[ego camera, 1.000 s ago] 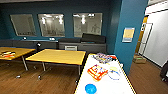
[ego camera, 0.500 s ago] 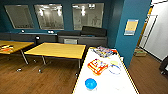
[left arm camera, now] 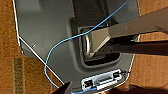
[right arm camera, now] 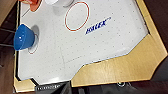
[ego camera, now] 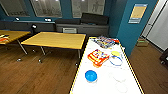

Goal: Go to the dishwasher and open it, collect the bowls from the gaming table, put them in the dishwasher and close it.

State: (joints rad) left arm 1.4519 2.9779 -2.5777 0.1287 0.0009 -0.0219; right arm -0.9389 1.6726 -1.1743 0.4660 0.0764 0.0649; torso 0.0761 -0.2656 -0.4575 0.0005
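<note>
The blue bowl [ego camera: 90, 75] sits lower centre on the white gaming surface [ego camera: 105, 82], near its left edge, within likely reach; either pincer's state: cannot tell

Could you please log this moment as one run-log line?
phase: at gaming table | blue bowl near edge | pale bowl beside | nothing held

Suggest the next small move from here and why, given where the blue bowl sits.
Probably ease the base a little closer to the gaming table, then reach for the blue bowl with the right arm. The bowl stands upright near the table's close end, toward its left edge, apart from the orange game box. The right wrist view already looks down on that end and the bowl.
</note>
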